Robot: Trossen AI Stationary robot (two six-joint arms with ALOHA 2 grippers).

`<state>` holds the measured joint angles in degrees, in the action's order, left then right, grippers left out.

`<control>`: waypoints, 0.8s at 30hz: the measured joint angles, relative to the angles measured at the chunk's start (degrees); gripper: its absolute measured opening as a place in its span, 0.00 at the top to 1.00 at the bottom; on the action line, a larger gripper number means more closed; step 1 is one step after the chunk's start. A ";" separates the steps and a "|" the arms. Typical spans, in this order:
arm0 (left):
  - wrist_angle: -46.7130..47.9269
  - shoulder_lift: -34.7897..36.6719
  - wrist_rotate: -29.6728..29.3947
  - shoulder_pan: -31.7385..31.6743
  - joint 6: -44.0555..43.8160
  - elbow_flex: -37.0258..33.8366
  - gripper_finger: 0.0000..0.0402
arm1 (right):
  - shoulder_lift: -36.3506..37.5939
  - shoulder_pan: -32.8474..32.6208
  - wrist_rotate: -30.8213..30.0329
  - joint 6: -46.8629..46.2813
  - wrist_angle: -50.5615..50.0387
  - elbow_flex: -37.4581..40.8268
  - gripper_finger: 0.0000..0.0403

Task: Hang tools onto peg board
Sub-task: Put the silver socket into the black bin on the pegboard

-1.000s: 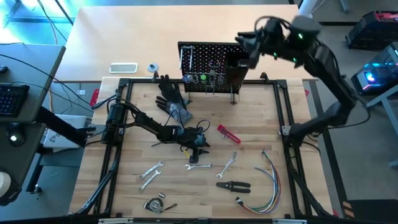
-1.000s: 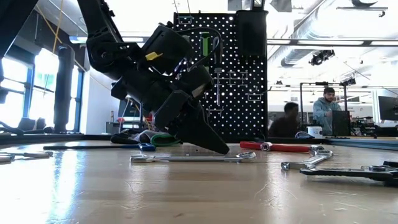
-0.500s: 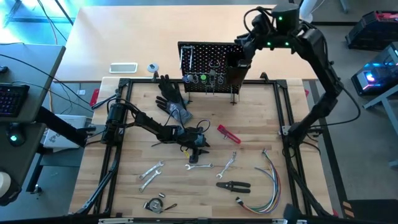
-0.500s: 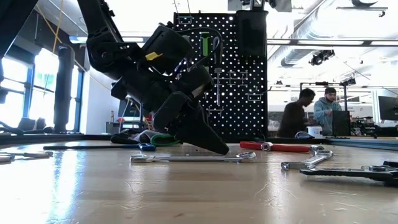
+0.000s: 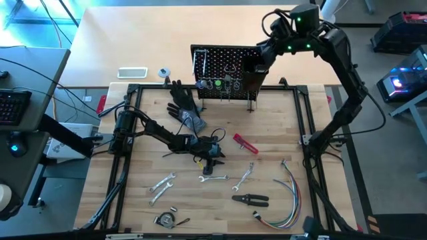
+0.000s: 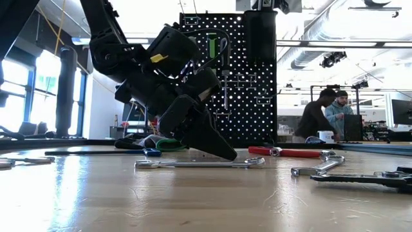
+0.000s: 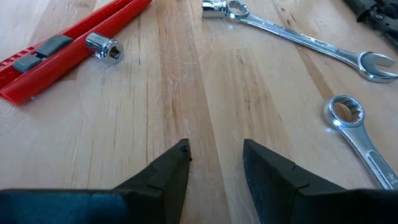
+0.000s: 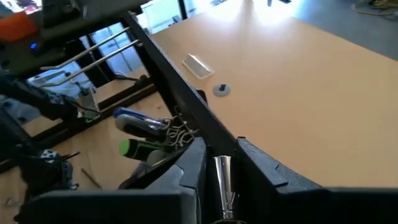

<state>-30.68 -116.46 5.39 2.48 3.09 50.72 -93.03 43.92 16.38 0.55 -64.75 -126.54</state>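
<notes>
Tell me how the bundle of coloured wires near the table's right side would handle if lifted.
The bundle of coloured wires lies in a loose curve with its ends splayed, so it is probably floppy and would droop from a single grip. The strands look thin, likely light. Separate ends may snag the nearby pliers.

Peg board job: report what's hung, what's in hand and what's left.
Done: a few tools hang on the peg board. In hand: the right gripper holds a silver tool above the board. Left: wrenches, pliers and a red tool on the table; left gripper open, empty.

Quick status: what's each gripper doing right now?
Left gripper: open, empty, low over the table.
Right gripper: shut on a silver tool, above the peg board.
</notes>
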 joint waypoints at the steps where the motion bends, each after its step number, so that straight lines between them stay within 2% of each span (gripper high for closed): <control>1: 0.00 0.00 0.00 0.00 0.00 0.00 0.65 | 0.00 -0.02 0.39 0.32 -0.06 0.00 0.85; 17: 0.00 0.00 0.00 0.00 -0.46 0.00 0.65 | 0.00 -0.59 1.23 1.91 -0.16 0.02 0.80; 24: 0.05 0.00 0.00 0.00 -0.47 0.00 0.65 | 0.00 -0.57 1.61 1.89 -0.15 0.06 0.67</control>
<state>-30.63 -116.46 5.39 2.48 2.62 50.72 -93.03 43.35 17.99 2.44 -64.90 -126.48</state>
